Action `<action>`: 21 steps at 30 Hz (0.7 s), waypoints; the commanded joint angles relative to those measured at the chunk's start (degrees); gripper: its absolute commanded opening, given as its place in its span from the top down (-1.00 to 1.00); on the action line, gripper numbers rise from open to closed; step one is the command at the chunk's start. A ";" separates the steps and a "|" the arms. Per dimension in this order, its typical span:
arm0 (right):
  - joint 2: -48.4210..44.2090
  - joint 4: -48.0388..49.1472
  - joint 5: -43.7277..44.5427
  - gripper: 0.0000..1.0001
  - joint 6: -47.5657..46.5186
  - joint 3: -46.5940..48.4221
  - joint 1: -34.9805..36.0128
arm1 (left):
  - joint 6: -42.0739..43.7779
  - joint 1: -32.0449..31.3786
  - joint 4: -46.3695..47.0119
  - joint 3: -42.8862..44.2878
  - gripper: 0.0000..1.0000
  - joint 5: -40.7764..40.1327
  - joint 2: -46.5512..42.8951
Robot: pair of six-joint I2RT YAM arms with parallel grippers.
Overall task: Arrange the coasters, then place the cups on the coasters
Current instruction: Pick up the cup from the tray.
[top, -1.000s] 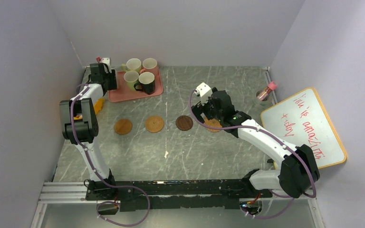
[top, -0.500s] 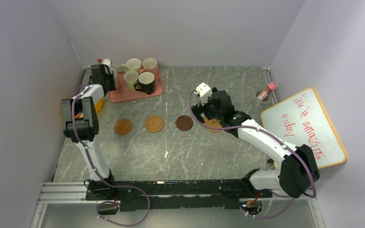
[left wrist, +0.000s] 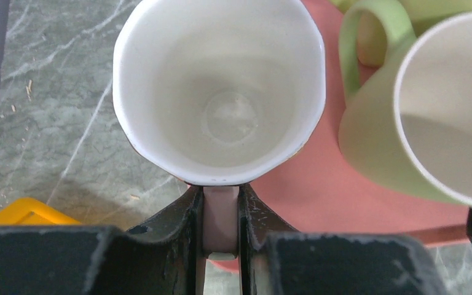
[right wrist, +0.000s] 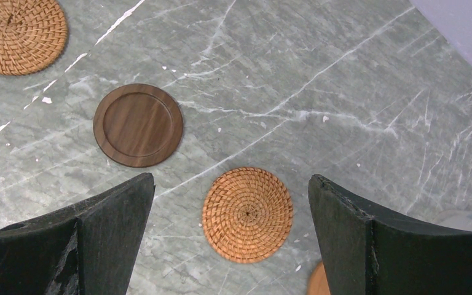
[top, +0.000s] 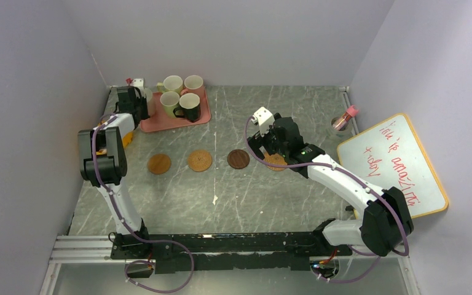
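Observation:
My left gripper is shut on the handle of a pink cup with a white inside, at the left edge of the pink tray; from above, the left gripper is at the far left. Three more cups stand on the tray: two yellow-green and one black, beside a second pink one. Coasters lie in a row: tan, woven, dark brown, woven. My right gripper hangs open above that last woven coaster.
A yellow object lies left of the tray by the wall. A small jar with a pink lid and a whiteboard are at the right. The edge of another orange-brown disc shows by my right finger.
The left gripper's fingers have closed onto the pink cup's handle. The right arm has not moved.

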 commanded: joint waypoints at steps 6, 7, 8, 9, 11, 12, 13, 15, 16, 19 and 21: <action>-0.40 0.83 -0.76 -1.00 -0.40 0.34 -0.05 | 1.45 0.35 8.80 -6.56 0.90 4.48 -12.09; -0.51 0.83 -0.72 -1.00 -0.44 0.33 -0.02 | 1.44 0.42 9.08 -7.09 0.90 4.58 -12.96; -0.59 0.83 -0.78 -1.00 -0.40 0.28 -0.01 | 1.41 0.44 9.27 -7.51 0.90 4.59 -13.92; -0.61 0.87 -0.84 -1.00 -0.40 0.28 -0.05 | 1.47 0.52 9.46 -8.12 0.90 4.67 -14.78; -0.61 0.84 -0.85 -1.00 -0.39 0.28 -0.05 | 1.62 0.66 10.11 -9.30 0.90 4.60 -16.46; -0.61 0.83 -0.92 -1.00 -0.35 0.31 -0.05 | 1.72 0.79 10.40 -9.83 0.90 4.59 -17.12; -0.61 0.83 -0.93 -1.00 -0.38 0.32 -0.05 | 1.70 0.86 10.64 -10.43 0.90 4.70 -17.88; -0.69 0.75 -0.98 -1.00 -0.40 0.32 -0.04 | 1.69 1.18 10.75 -11.45 0.90 5.43 -19.43; -0.76 0.81 -1.02 -1.00 -0.40 0.32 -0.05 | 1.77 1.34 10.61 -12.08 0.90 6.25 -19.95; -0.87 0.83 -1.02 -1.00 -0.38 0.27 -0.05 | 2.78 1.67 11.11 -14.63 0.90 9.04 -22.97; -0.96 0.83 -1.00 -1.00 -0.38 0.24 -0.06 | 3.74 1.75 11.32 -16.54 0.90 10.62 -24.93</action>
